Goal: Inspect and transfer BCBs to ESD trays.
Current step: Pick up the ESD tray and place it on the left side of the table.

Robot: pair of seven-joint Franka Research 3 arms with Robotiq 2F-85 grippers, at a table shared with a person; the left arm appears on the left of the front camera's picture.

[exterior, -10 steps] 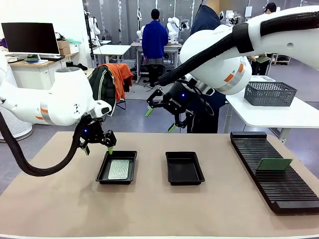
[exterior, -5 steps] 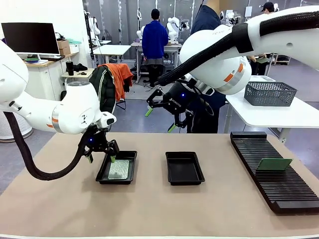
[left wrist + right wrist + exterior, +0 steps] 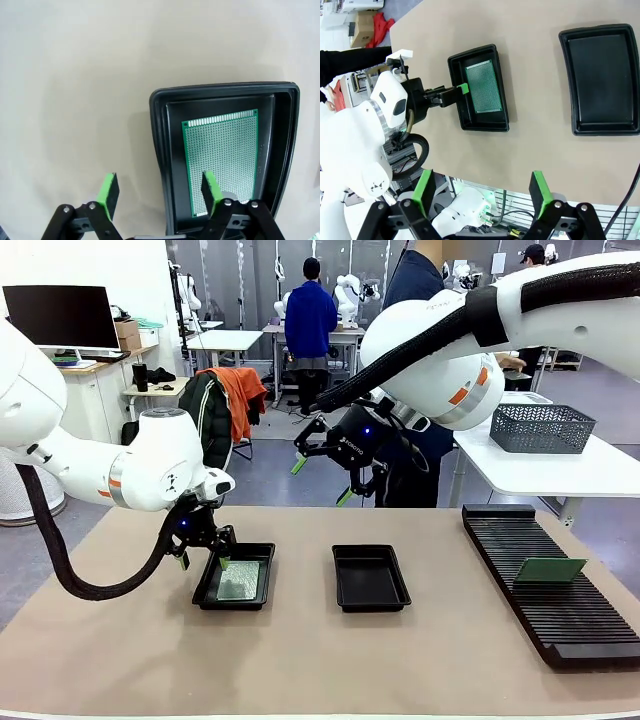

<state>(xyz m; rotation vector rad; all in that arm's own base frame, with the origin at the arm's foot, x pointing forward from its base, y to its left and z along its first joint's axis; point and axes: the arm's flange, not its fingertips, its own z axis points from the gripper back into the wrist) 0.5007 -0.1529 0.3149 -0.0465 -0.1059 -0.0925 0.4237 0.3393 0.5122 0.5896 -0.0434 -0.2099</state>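
Note:
Two black ESD trays lie on the tan table. The left tray (image 3: 207, 584) holds a green BCB (image 3: 238, 580) flat on its floor; the right tray (image 3: 370, 577) is bare. Another BCB (image 3: 549, 570) stands in the slotted rack. My left gripper (image 3: 203, 561) hangs low over the left tray's outer long wall. In the left wrist view the left gripper (image 3: 160, 192) is open and straddles the tray's wall (image 3: 159, 150), one finger above the BCB (image 3: 220, 160), the other outside. My right gripper (image 3: 321, 481) is open, raised high behind the trays; the right gripper (image 3: 480, 192) looks down on the filled tray (image 3: 456, 95) and the bare tray (image 3: 600, 80).
A long black ribbed rack (image 3: 560, 615) runs along the table's right side. A grey mesh basket (image 3: 541, 427) sits on a white side table behind it. A person in dark blue (image 3: 412, 280) stands at the far side behind my right arm. Bare table lies in front of the trays.
My left gripper has moved right and down to the left tray's outer wall, and its jaws stand slightly narrower. The right arm, trays and boards have not moved.

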